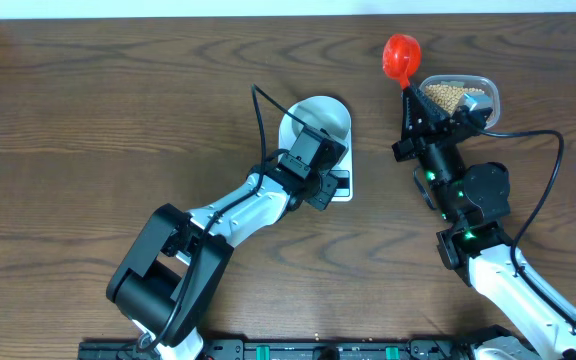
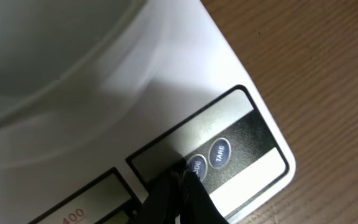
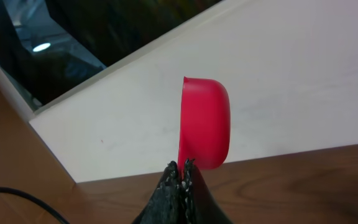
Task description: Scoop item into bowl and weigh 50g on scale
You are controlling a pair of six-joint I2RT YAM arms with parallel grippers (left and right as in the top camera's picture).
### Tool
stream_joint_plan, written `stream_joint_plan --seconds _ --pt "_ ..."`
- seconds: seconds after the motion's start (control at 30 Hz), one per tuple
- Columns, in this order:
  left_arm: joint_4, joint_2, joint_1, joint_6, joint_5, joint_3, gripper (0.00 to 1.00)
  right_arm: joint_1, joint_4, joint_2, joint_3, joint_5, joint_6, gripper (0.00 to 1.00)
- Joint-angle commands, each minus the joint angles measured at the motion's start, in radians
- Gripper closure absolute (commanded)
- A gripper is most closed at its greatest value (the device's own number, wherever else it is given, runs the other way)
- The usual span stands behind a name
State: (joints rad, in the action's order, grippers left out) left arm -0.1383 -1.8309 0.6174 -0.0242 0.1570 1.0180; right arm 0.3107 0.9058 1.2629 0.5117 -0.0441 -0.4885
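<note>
The pale bowl (image 1: 318,122) sits on the white scale (image 1: 339,185); its rim fills the upper left of the left wrist view (image 2: 73,68). My left gripper (image 1: 320,172) is shut and empty, its tips (image 2: 178,177) pressing on the scale's front panel (image 2: 253,180) at the left round button, beside the TARE button (image 2: 219,152). My right gripper (image 1: 409,100) is shut on the handle of a red scoop (image 1: 402,55), held up by the tub, bowl of the scoop (image 3: 205,121) above the fingertips (image 3: 181,167). Tan beans (image 1: 445,96) lie in the clear tub (image 1: 484,88).
A black cable (image 1: 265,110) loops over the left arm beside the bowl. Another cable (image 1: 548,170) arcs at the right arm. The pale wall (image 3: 278,74) edges the table's far side behind the scoop.
</note>
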Motion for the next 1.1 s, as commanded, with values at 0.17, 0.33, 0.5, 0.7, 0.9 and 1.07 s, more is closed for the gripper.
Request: stream_joint_plan --seconds 0.17,0.33,0.5,0.7,0.9,1.07 --pt "0.002 -0.012 0.001 -0.017 -0.021 0.024 0.93 -0.011 -0.008 0.001 0.026 0.016 0.015 0.99" --pt "0.002 -0.018 0.001 -0.017 -0.021 0.024 0.93 -0.011 -0.009 0.001 0.026 0.016 0.015 0.99" --pt "0.000 -0.046 0.001 -0.017 -0.020 0.024 0.93 -0.011 -0.009 0.001 0.026 0.016 0.015 0.99" --pt "-0.003 -0.065 0.001 -0.017 -0.020 0.024 0.93 -0.011 -0.009 0.001 0.026 0.016 0.015 0.99" --pt "-0.042 -0.065 0.002 -0.016 -0.019 0.024 0.93 -0.011 -0.008 0.001 0.026 0.016 0.015 0.99" --pt "-0.080 -0.019 0.001 0.014 -0.015 0.037 0.93 -0.011 -0.004 0.001 0.026 0.016 0.015 0.99"
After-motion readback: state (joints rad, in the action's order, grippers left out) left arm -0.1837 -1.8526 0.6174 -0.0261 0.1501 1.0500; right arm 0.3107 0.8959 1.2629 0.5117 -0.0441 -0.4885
